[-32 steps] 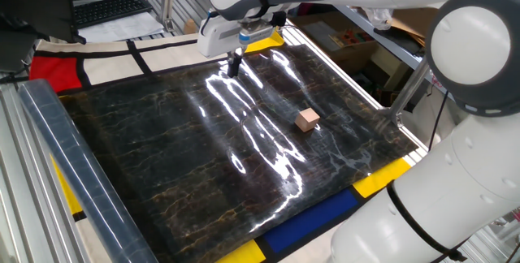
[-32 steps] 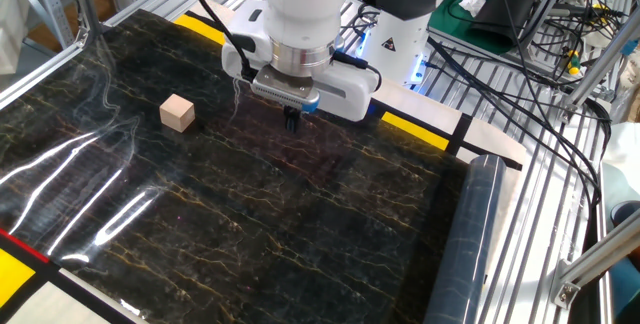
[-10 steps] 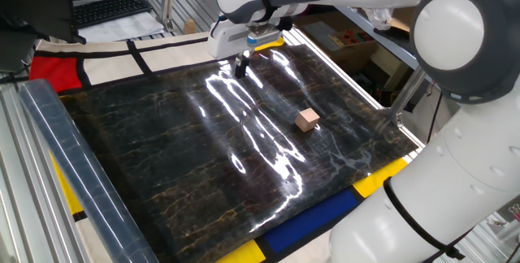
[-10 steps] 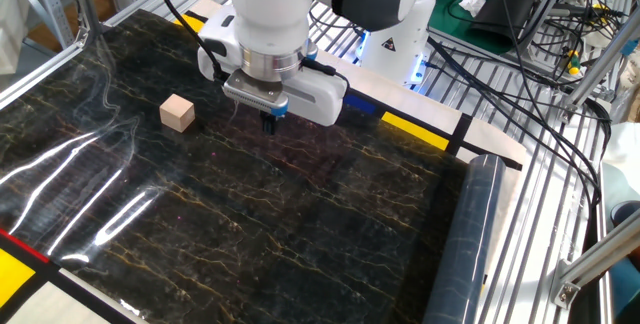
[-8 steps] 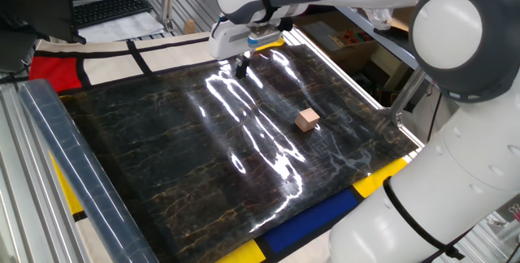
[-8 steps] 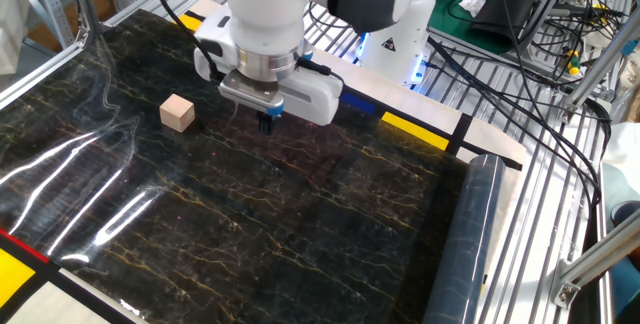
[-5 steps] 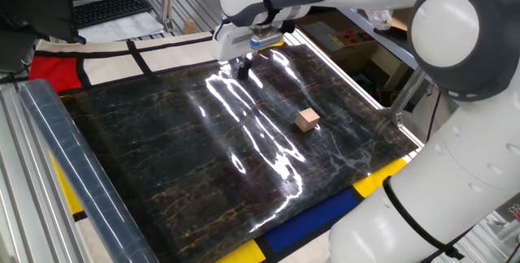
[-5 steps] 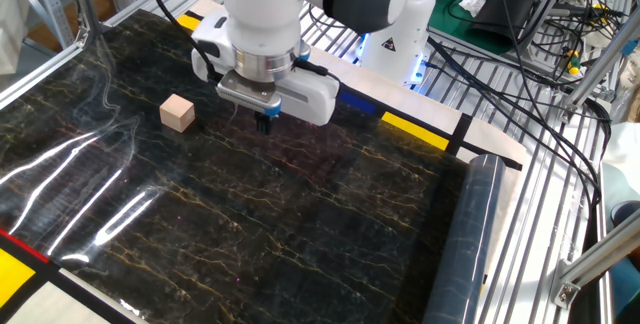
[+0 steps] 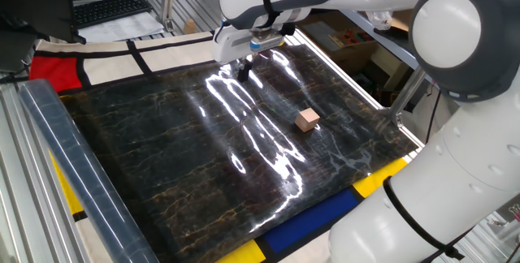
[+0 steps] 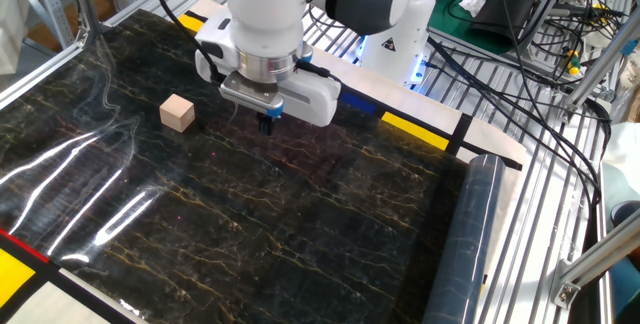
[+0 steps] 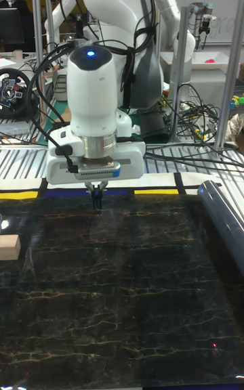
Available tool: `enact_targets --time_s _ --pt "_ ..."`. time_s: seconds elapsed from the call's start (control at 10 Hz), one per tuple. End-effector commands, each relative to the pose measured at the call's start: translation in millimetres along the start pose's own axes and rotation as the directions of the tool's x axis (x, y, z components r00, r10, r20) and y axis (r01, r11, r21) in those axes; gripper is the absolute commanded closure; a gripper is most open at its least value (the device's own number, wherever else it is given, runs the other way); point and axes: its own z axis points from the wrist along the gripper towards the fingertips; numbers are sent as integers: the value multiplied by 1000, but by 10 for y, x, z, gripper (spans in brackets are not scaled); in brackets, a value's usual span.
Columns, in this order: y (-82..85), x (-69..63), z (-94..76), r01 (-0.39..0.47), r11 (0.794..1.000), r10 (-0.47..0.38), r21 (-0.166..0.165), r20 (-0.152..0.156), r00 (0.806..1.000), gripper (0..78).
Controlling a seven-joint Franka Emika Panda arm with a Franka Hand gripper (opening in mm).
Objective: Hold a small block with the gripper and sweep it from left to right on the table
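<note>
- The small block [image 10: 177,113] sits alone on the desk [image 10: 260,244], upright and flat on one face. In the other fixed view it lies to the left of the arm; in the tall fixed view it shows only at the left edge [image 11: 9,248].
- Nothing touches the block; bare glossy marble lies between it and the arm.
- The pincer [image 10: 266,125] hangs near the desk's far edge, pointing straight down, well apart from the block and high above the surface, though the exact clearance is hard to read.
- Its dark fingers [image 11: 97,197] stand close together, narrow, with nothing between them.
- Judged from this, the step in hand is the approach: the block is not yet held, so no sweeping has begun.
- The next move calls for carrying the pincer across to stand over the block, spreading the fingers wider than the cube, lowering so they straddle two opposite faces, then closing.
- In the one fixed view the block [image 9: 307,119] lies nearer the desk's right-hand rim, the pincer [image 9: 242,72] further back.
</note>
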Motion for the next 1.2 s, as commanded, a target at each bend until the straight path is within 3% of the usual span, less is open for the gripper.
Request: enact_targets --time_s 0.1,1.2 --pt "-10 -6 -7 2 1000 -2 1 2 1000 776" --pt "11 3 23 0 1000 0 0 3 1000 776"
